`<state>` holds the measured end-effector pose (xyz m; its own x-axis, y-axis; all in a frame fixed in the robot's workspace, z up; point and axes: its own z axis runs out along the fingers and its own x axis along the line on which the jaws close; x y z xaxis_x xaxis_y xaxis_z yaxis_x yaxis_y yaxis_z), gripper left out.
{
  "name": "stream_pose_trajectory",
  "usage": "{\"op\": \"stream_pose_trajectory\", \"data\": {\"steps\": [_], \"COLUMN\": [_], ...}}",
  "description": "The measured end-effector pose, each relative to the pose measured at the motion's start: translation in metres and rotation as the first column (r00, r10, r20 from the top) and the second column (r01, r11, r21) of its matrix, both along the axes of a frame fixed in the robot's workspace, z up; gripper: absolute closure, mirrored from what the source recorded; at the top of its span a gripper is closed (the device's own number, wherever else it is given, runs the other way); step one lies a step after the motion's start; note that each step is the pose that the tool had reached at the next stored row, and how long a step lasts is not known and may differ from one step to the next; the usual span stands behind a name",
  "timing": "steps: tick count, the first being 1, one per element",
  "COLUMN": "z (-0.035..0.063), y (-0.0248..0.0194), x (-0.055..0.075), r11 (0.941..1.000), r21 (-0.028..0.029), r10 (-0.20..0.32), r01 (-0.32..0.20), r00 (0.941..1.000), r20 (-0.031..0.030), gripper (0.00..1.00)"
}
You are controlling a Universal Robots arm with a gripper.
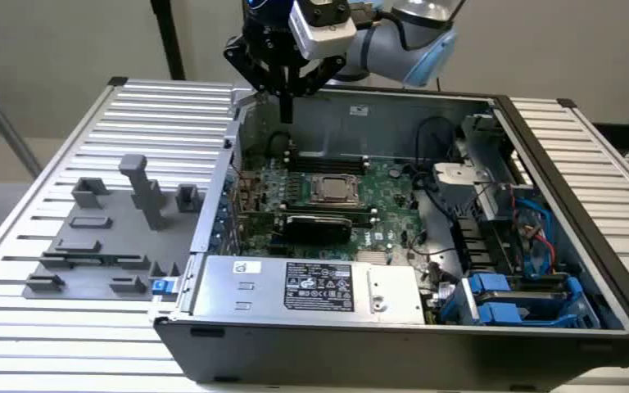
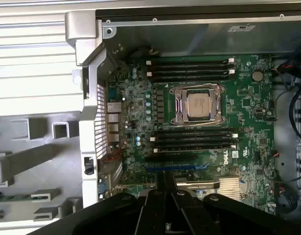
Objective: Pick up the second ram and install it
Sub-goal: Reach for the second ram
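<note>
Gripper [image 1: 287, 115] hovers high over computer case [image 1: 402, 352], jaws closed, nothing visibly between. Second ram [image 2: 15, 198]: apparently green strip in grey fixture [image 1: 96, 254] on surface [image 1: 30, 327] beside case. Risk: closed jaws would strike stick, not straddle.

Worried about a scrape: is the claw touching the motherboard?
Apart. In the exterior view the claw hangs up at the rim of the case, with the motherboard lying well below it.

Silver-grey arm [image 1: 396, 24], light-blue joint cap [image 1: 432, 57], black jaws
</note>
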<state>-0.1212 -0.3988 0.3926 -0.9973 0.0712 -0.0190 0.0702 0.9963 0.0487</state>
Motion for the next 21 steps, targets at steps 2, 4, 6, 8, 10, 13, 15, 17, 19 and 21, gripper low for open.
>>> {"op": "stream_pose_trajectory", "data": {"steps": [2, 4, 6, 8, 10, 13, 15, 17, 19, 21], "z": [0.0000, 0.0000, 0.0000, 0.0000, 0.0000, 0.0001, 0.0000, -0.0002, -0.0003, -0.0005], "y": [0.0000, 0.0000, 0.0000, 0.0000, 0.0000, -0.0004, -0.0020, -0.0049, -0.0081, -0.0112], "x": [0.000, 0.000, 0.000, 0.000, 0.000, -0.001, -0.006, -0.013, -0.021, -0.030], "r11": [1.0000, 1.0000, 1.0000, 1.0000, 1.0000, 1.0000, 1.0000, 1.0000, 1.0000, 1.0000], "r21": [0.0000, 0.0000, 0.0001, 0.0000, 0.0000, -0.0002, -0.0001, 0.0000, 0.0000, -0.0001], "r10": [0.000, 0.000, 0.000, 0.000, 0.000, 0.000, 0.000, 0.000, 0.000, 0.000], "r01": [0.000, 0.000, 0.000, 0.000, 0.000, 0.000, 0.000, 0.000, 0.000, 0.000], "r00": [1.0000, 1.0000, 1.0000, 1.0000, 1.0000, 1.0000, 1.0000, 1.0000, 1.0000, 1.0000], "r20": [0.0000, 0.0000, 0.0000, 0.0000, 0.0000, -0.0001, 0.0000, 0.0000, 0.0000, 0.0000], "gripper": [0.89, 0.89, 0.89, 0.89, 0.89, 0.89, 0.89, 0.89, 0.89, 0.89]}}
